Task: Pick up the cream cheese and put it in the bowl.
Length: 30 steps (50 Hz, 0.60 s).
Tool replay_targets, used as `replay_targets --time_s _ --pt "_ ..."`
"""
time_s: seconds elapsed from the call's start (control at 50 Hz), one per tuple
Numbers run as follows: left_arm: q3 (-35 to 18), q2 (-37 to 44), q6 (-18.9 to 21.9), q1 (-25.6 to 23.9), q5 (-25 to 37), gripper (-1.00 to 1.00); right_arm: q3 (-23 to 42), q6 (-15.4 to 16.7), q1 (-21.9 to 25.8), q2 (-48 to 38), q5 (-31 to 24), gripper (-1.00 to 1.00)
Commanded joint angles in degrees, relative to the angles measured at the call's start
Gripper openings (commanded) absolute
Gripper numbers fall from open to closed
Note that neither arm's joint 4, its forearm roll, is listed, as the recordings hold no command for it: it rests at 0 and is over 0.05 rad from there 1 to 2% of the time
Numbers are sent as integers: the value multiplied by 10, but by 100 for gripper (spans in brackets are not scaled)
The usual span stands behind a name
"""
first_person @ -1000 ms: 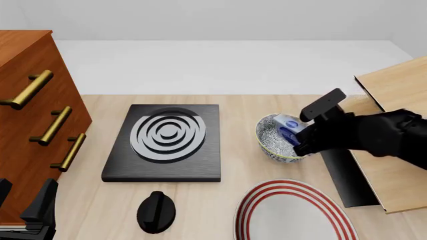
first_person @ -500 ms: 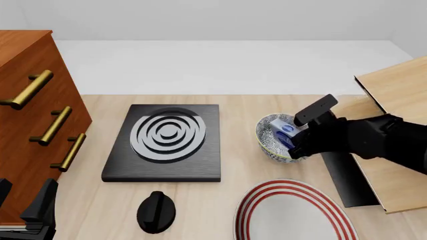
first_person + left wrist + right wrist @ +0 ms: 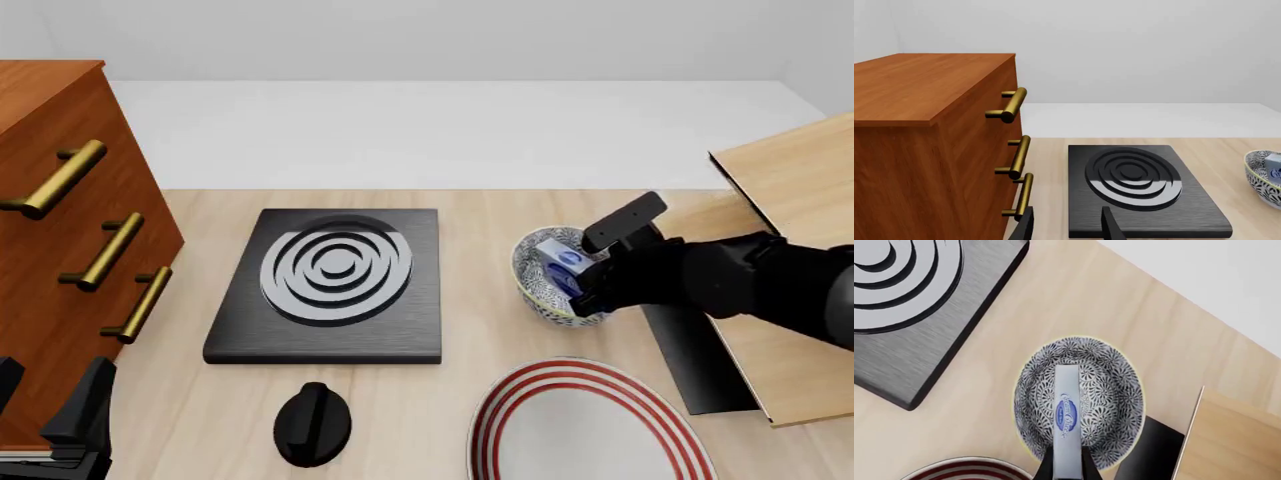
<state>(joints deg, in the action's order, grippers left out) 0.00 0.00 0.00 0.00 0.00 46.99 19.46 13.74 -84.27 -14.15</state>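
Holding the cream cheese (image 3: pixel 1066 422) on edge inside the bowl (image 3: pixel 1121 390), the right gripper (image 3: pixel 1066 467) has its jaws clamped on the box; only release remains, I judge; the left gripper (image 3: pixel 1066 227) idles with jaws apart.

The cream cheese (image 3: pixel 1066 416) was silver-grey with a blue oval logo and blue side; the bowl (image 3: pixel 537 283) wore a fine grey-and-white speckled pattern under a pale rim; the plate (image 3: pixel 587 425) near it was white with red rings; the black slab (image 3: pixel 330 285) bore grey concentric rings; the cabinet (image 3: pixel 64 250) at left was reddish-brown wood with brass handles; the table (image 3: pixel 467 330) was pale wood.
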Motion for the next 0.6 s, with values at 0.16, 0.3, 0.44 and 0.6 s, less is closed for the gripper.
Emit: replay_targets --time_s 0.16,0.3,0.44,0.6 --pt "0 0 0 0 0 100 3 -6 -5 -13 3 -100" --pt "0 0 0 0 0 100 5 -4 -5 -11 0 100" --pt "0 0 0 0 0 100 5 -4 -3 -7 -4 100" --pt "0 0 0 0 0 100 3 -7 2 0 -9 100"
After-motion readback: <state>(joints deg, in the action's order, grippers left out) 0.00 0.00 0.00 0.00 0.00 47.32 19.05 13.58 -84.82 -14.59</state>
